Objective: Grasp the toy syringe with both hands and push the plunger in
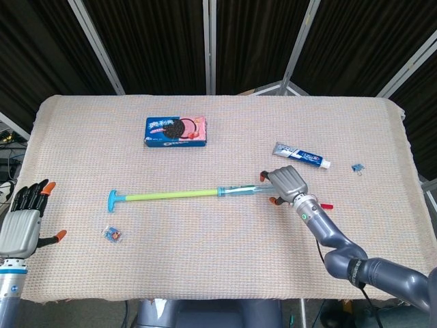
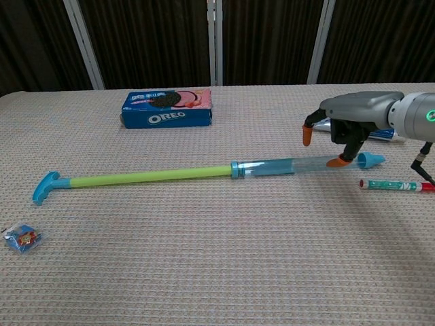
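The toy syringe lies flat across the middle of the table. It has a blue T-handle [image 1: 113, 200], a long green plunger rod [image 1: 171, 195] [image 2: 149, 178] drawn far out, and a clear blue barrel [image 1: 239, 190] [image 2: 292, 165]. My right hand [image 1: 287, 183] [image 2: 357, 115] hovers over the barrel's nozzle end with its fingers apart, holding nothing. One orange fingertip [image 2: 336, 161] is down beside the barrel, and the nozzle tip [image 2: 370, 160] pokes out past the hand. My left hand [image 1: 24, 222] stays open at the table's left edge, far from the handle, and shows only in the head view.
An Oreo box [image 1: 176, 131] [image 2: 167, 109] sits at the back left. A toothpaste tube [image 1: 301, 155] lies behind my right hand and a red-capped pen [image 2: 397, 185] in front of it. A small wrapped candy [image 1: 113, 234] lies near the handle. A tiny blue clip [image 1: 357, 167] lies far right.
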Tool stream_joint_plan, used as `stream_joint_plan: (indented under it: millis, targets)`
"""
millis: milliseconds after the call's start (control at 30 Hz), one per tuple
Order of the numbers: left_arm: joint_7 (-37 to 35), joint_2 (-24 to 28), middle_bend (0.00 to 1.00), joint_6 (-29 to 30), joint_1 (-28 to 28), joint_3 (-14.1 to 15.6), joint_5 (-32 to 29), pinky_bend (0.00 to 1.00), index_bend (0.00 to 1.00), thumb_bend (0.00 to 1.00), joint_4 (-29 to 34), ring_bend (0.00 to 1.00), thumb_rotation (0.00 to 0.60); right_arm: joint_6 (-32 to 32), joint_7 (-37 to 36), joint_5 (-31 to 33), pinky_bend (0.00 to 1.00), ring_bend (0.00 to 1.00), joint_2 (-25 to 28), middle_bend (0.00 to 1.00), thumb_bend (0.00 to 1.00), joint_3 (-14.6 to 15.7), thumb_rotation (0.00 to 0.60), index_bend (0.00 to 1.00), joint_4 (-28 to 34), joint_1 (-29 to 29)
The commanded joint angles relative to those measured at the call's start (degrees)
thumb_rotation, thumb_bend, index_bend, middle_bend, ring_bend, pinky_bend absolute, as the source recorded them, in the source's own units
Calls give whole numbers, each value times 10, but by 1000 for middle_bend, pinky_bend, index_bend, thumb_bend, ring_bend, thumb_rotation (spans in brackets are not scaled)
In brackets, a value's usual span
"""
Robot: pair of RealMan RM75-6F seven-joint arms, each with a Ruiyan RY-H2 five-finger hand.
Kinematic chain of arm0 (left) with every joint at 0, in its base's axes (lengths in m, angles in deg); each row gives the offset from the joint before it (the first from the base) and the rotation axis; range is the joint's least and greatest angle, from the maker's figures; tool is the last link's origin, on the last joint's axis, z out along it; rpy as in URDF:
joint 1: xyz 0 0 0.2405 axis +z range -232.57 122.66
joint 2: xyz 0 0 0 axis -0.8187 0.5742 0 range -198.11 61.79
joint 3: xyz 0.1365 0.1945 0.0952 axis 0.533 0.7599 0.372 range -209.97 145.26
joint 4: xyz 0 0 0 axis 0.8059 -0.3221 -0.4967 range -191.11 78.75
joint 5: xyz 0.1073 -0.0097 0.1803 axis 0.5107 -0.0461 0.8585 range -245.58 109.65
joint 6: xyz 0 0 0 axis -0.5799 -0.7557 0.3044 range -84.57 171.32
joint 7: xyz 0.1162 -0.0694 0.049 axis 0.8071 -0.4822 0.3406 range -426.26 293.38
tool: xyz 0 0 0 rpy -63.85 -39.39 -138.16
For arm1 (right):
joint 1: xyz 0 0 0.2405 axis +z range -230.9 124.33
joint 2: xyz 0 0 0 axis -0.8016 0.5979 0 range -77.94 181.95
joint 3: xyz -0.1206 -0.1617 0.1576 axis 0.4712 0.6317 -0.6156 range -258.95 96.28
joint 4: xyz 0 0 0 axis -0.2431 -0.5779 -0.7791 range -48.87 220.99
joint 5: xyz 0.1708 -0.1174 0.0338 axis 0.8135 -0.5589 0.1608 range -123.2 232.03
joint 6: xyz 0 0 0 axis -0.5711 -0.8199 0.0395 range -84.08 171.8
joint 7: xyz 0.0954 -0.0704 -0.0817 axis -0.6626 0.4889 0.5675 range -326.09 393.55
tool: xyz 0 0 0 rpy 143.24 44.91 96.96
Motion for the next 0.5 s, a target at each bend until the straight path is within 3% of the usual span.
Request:
stream_joint_plan:
  millis: [33,500]
  targets:
    - [2,-1,0,0,-1,1,0,0,0,0,0,0,600,-5,14,10,1000,1000,-16,1000,232,7,600,401,-23,9]
    - [7,-4,0,-8,-5,4,-7,0,0,0,-1,0,600,-13,35,32,1000,1000,-50,1000,247,29,600,431,-85,20]
